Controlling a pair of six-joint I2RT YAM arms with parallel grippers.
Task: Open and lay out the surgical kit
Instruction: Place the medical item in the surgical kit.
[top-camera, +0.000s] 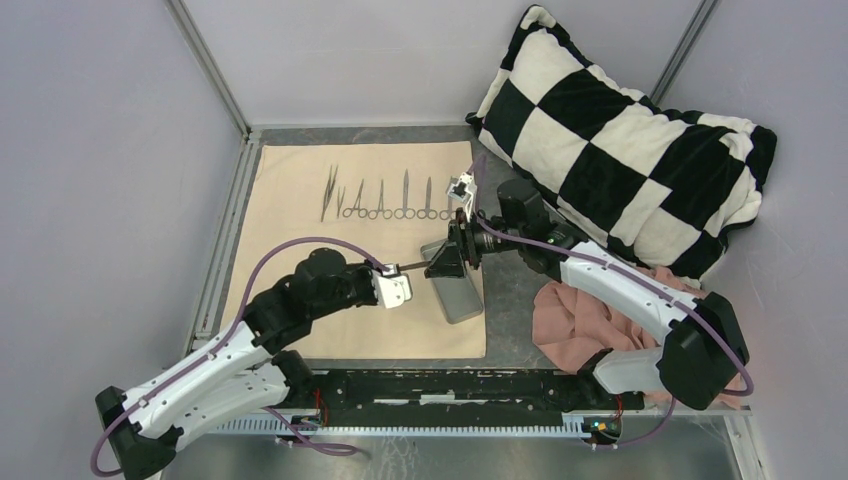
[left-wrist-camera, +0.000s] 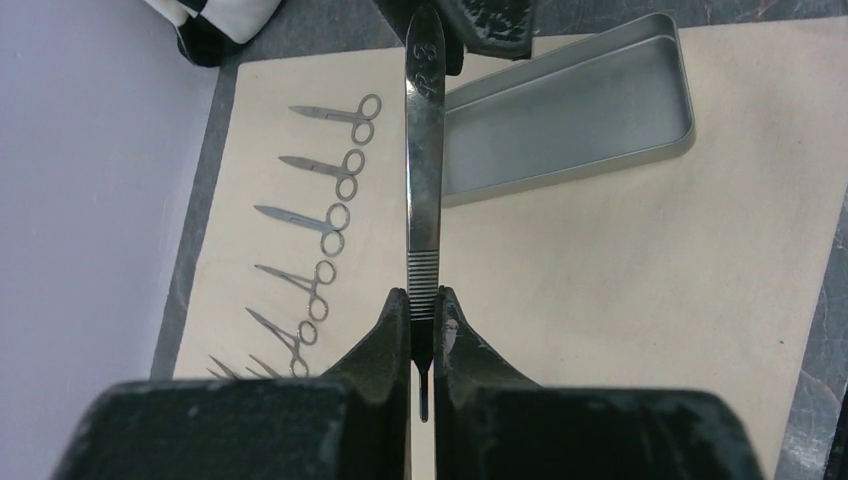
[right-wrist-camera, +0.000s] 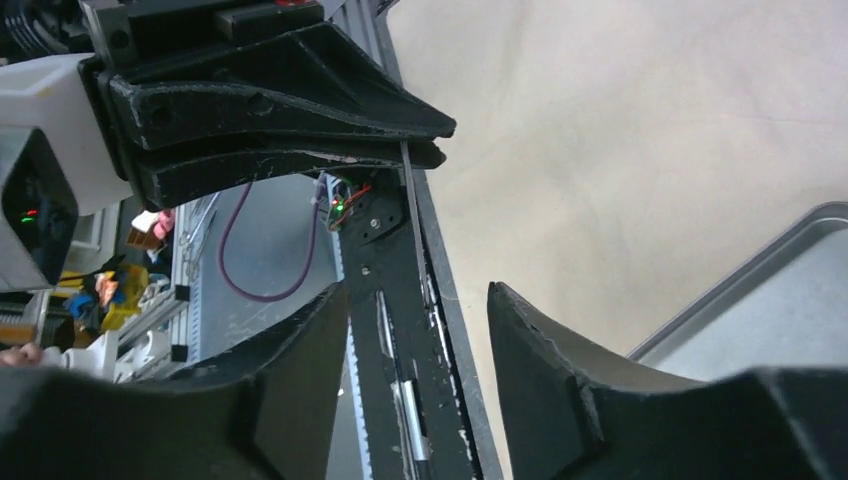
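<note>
The beige cloth wrap (top-camera: 300, 250) lies spread flat. Several ring-handled steel instruments (top-camera: 385, 200) lie in a row along its far edge; they also show in the left wrist view (left-wrist-camera: 320, 215). The grey metal tray (top-camera: 462, 300) lies empty on the cloth's right side (left-wrist-camera: 570, 120). My left gripper (top-camera: 400, 268) (left-wrist-camera: 425, 295) is shut on the ribbed end of a flat steel handle (left-wrist-camera: 425, 180), held above the cloth. My right gripper (top-camera: 437, 265) (right-wrist-camera: 420, 295) is open at the handle's (right-wrist-camera: 415, 230) far end, one finger on each side, not touching.
A black-and-white checkered pillow (top-camera: 620, 140) fills the back right. A pink cloth (top-camera: 580, 310) lies bunched right of the wrap under my right arm. White walls and a metal frame rail (top-camera: 225, 250) close in the left side.
</note>
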